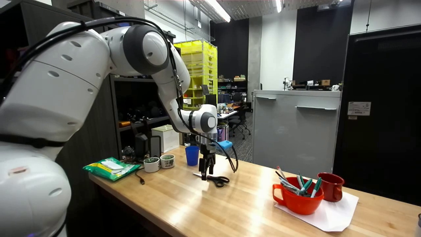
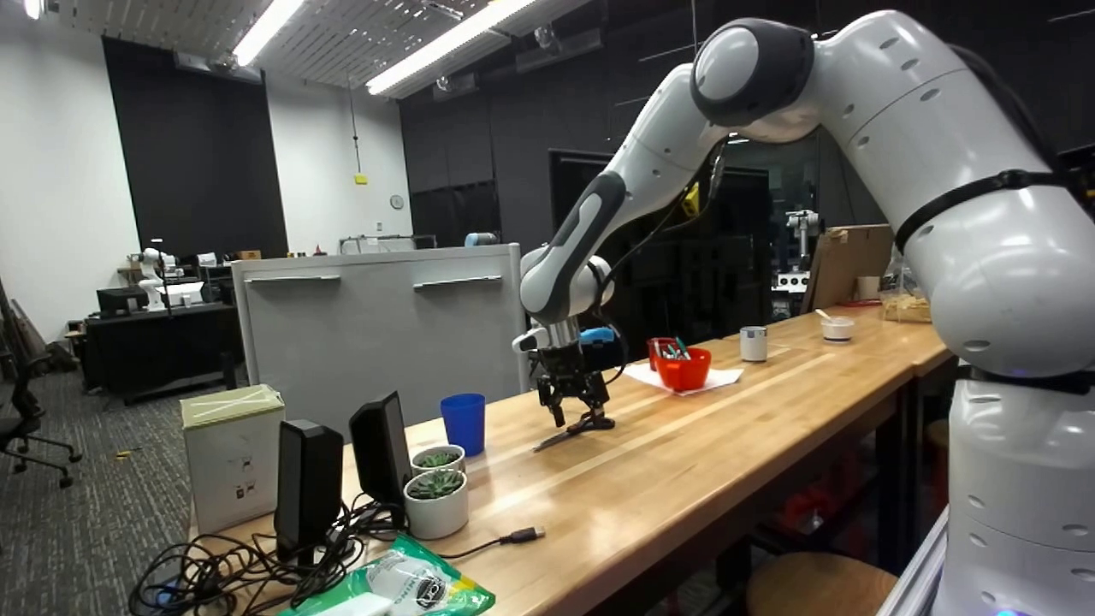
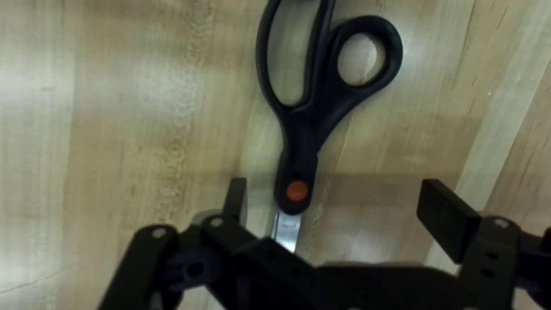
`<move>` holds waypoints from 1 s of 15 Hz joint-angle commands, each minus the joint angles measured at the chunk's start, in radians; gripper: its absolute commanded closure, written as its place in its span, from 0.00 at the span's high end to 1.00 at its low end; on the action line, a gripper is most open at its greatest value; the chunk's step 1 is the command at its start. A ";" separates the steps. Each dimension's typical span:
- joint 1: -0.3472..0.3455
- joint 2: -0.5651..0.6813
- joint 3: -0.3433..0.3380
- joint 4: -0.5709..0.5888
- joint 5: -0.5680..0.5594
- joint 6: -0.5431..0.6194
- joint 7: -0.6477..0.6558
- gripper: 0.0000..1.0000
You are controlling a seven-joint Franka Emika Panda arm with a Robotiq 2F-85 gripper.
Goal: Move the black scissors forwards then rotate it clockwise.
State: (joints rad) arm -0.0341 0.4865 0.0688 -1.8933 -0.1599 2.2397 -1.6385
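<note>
The black scissors (image 3: 300,137) lie flat on the wooden table, with an orange pivot disc and looped handles at the top of the wrist view. Their blades (image 3: 286,228) are partly covered by the gripper body at the bottom of that view. My gripper (image 3: 338,198) is open, its fingers standing on either side of the scissors near the pivot, closer on the left than on the right. Neither finger touches them there. In both exterior views the gripper (image 1: 207,172) (image 2: 580,415) points down over the scissors (image 1: 219,180) (image 2: 590,423), low above the table.
A blue cup (image 1: 192,155) stands close behind the gripper, beside two small potted plants (image 1: 152,164) (image 1: 167,161). A red bowl (image 1: 301,203) of markers and a dark red mug (image 1: 331,186) rest on white paper (image 1: 338,214). Speakers (image 2: 382,449), cables and a green packet (image 2: 411,575) occupy one end.
</note>
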 commanded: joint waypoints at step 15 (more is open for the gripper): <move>-0.006 0.017 0.007 0.028 -0.011 0.013 -0.009 0.06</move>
State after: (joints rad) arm -0.0355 0.5099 0.0696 -1.8598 -0.1601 2.2416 -1.6403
